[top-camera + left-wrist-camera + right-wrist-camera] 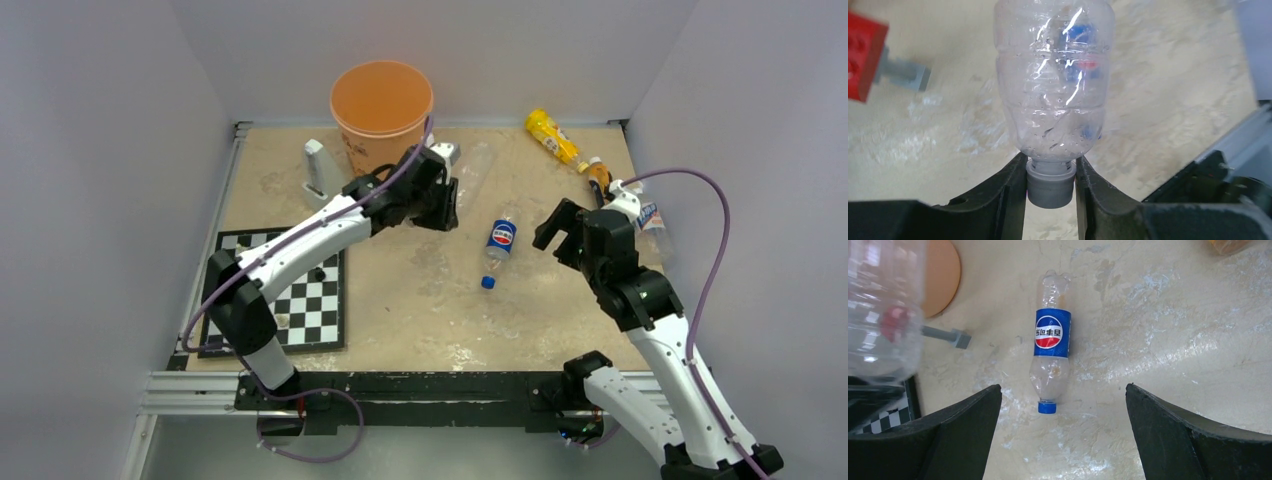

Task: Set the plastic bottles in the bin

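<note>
My left gripper [1050, 172] is shut on the grey cap of a clear crumpled bottle [1053, 75], which juts out ahead of the fingers. From above, this gripper [443, 203] and its clear bottle [474, 168] hang just right of the orange bin [381, 103]. A Pepsi bottle [499, 240] with a blue cap lies flat mid-table. My right gripper [552, 226] is wide open just right of it, holding nothing. In the right wrist view the Pepsi bottle [1052, 355] lies ahead of the spread right gripper [1063, 395], cap toward me.
A yellow bottle [552, 135] and a small orange-brown bottle [598, 176] lie at the back right. Another clear bottle [653, 226] lies by the right wall behind my right arm. A chessboard [300, 295] sits front left, with a white upright object [318, 172] behind it.
</note>
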{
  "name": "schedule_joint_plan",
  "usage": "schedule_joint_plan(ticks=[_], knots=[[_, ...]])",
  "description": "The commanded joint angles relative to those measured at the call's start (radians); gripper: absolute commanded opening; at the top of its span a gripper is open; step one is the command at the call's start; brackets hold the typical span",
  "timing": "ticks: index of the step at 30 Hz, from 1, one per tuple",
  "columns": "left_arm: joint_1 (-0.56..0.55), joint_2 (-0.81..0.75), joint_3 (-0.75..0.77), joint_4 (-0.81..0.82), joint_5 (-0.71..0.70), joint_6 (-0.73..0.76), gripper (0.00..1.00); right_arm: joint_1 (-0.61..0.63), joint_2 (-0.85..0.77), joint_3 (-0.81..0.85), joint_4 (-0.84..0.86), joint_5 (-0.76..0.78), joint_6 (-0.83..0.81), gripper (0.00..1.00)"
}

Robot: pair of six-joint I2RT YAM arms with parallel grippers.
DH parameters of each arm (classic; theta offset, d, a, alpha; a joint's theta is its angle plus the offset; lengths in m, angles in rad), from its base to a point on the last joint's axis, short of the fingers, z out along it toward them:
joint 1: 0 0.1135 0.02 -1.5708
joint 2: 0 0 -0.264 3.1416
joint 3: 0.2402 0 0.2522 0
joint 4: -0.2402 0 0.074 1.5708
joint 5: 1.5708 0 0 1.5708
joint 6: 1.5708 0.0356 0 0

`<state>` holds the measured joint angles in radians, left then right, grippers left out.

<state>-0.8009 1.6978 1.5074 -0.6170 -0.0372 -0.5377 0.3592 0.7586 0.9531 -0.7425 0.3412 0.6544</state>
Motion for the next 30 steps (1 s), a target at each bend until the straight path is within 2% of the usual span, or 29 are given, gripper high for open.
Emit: schedule_joint_plan(ticks=[1, 6, 11, 19, 26, 27, 28, 30], knots=[[0.018, -0.061, 0.253, -0.131, 0.145, 0.151, 0.0, 0.001, 0.003, -0.002, 0.059, -0.012, -0.006, 0.99], [0.118, -0.052, 0.441, -0.204, 0.11, 0.152, 0.0, 0.001, 0.015, 0.001, 0.068, -0.024, 0.0, 0.99], [0.25, -0.042, 0.48, -0.094, 0.041, 0.175, 0.0, 0.001, 0.009, 0.009, 0.063, -0.027, -0.002, 0.99], [0.331, 0.078, 0.502, 0.102, -0.121, 0.273, 0.0, 0.001, 0.022, 0.026, 0.043, -0.035, 0.012, 0.99], [0.406, 0.276, 0.677, 0.087, -0.145, 0.25, 0.01, 0.001, 0.017, 0.016, 0.026, -0.066, 0.047, 0.98], [0.414, 0.299, 0.711, 0.066, -0.142, 0.237, 0.12, 0.001, 0.014, 0.014, 0.023, -0.063, 0.05, 0.98], [0.418, 0.318, 0.739, 0.043, -0.137, 0.23, 0.35, 0.001, 0.011, 0.012, 0.022, -0.06, 0.051, 0.98], [0.419, 0.33, 0.761, 0.025, -0.121, 0.235, 0.91, 0.001, 0.008, 0.005, 0.024, -0.057, 0.051, 0.98]])
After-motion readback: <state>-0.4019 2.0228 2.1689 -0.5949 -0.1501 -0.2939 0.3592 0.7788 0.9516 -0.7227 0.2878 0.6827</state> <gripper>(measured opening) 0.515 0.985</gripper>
